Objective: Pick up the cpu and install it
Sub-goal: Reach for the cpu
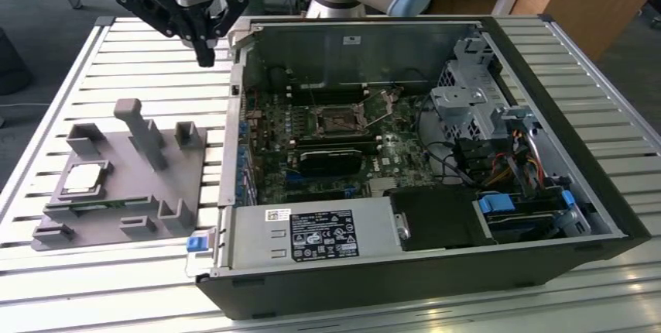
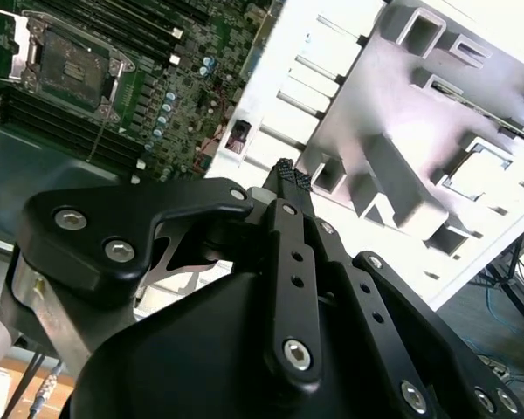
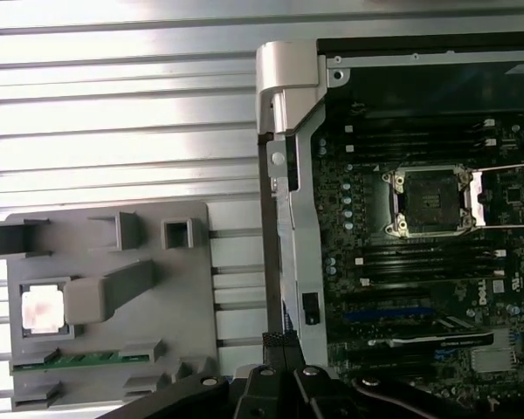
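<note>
Gripper fills the near part of the second wrist view: black fingertips pinched together with nothing between them. It hangs just outside the side wall of the open PC case, up above the slatted table. The cpu sits in a pocket of the grey tray, which lies flat right beside that same case wall, well apart from the gripper. Inside the case, the motherboard's CPU socket has its metal frame flipped open.
</note>
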`<control>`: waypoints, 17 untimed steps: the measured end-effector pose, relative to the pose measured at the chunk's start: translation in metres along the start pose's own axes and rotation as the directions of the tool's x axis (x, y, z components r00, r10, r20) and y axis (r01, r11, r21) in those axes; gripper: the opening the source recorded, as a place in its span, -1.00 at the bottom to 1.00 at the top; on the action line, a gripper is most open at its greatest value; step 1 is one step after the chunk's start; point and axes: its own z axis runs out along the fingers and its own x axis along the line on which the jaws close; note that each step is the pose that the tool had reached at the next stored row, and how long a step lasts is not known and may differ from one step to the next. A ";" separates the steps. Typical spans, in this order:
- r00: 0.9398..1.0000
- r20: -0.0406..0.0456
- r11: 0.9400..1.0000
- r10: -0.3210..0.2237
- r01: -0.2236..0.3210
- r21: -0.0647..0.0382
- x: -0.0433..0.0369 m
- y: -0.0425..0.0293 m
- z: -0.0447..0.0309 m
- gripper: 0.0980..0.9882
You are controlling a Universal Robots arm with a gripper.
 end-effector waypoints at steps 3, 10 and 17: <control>1.000 0.000 1.000 0.000 0.000 0.000 0.0050 -0.0003 0.0000 -0.98; 1.000 0.000 1.000 0.000 0.000 0.000 0.0169 -0.0011 0.0001 -0.98; 1.000 0.000 1.000 0.000 0.000 0.000 0.0277 -0.0019 0.0001 -0.98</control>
